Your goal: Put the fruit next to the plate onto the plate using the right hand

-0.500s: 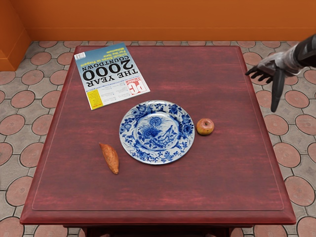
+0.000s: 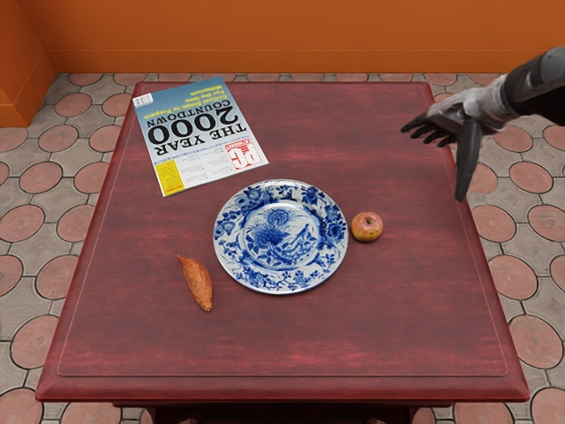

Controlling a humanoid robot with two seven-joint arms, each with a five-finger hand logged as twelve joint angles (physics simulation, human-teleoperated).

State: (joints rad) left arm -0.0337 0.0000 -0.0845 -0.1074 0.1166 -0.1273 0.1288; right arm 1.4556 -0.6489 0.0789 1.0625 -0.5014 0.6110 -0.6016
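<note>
A blue-and-white patterned plate [image 2: 281, 235] lies at the middle of the dark red table [image 2: 406, 300]. A small reddish-yellow apple [image 2: 367, 226] sits just right of the plate's rim, on the table. My right hand [image 2: 439, 132] hovers over the table's right edge, up and to the right of the apple, well apart from it. Its fingers are spread and hold nothing, with the thumb hanging down. The right arm enters from the upper right. The left arm does not show.
An orange sweet potato [image 2: 196, 282] lies left of the plate toward the front. A magazine [image 2: 199, 132] lies at the table's back left. Tiled floor surrounds the table, with orange walls behind.
My right hand has moved left and slightly up, from beyond the table's right edge to above that edge. The apple, plate and other objects have not moved.
</note>
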